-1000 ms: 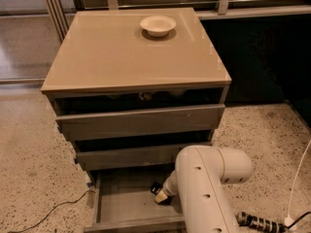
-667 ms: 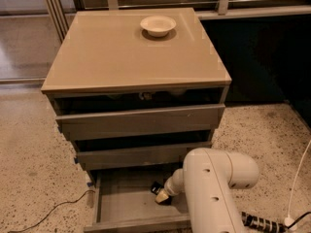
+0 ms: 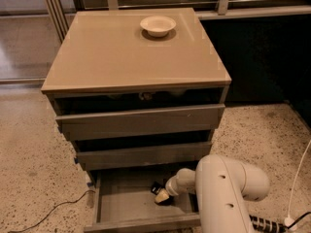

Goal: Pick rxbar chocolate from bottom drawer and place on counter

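Your end effector (image 3: pixel 162 197) is down inside the open bottom drawer (image 3: pixel 121 205), reaching in from the right on the white arm (image 3: pixel 228 188). You cannot tell from here whether it is apart, together or clamped on anything. The rxbar chocolate (image 3: pixel 156 187) shows as a small dark shape on the drawer floor right at the end effector's tip, just up and left of it, and contact between them cannot be made out. Well above the end effector, the tan bench (image 3: pixel 121 57) carries a cream bowl (image 3: pixel 158 25) near its far edge.
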Robot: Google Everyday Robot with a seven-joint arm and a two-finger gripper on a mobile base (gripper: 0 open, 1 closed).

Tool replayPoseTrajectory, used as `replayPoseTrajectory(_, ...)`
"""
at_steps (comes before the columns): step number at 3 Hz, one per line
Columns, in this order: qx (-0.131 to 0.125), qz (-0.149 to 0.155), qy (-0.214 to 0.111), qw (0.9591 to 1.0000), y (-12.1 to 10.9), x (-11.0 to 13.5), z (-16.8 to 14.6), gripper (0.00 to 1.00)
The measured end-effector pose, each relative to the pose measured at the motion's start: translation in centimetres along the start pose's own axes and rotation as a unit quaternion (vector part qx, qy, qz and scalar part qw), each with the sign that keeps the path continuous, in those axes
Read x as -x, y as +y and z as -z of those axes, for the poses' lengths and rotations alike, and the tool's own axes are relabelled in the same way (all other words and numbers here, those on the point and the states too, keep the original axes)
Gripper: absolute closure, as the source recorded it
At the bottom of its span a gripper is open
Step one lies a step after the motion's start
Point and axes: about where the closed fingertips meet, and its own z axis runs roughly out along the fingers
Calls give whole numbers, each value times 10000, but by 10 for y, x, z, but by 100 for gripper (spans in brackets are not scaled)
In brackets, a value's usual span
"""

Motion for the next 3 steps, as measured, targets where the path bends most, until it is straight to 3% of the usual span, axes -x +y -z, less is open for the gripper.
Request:
replayPoseTrajectory(2, 122, -72, -164, 9998, 1, 1, 2, 11)
replayPoseTrajectory(3, 220, 41, -463, 9987, 8, 0, 3, 3)
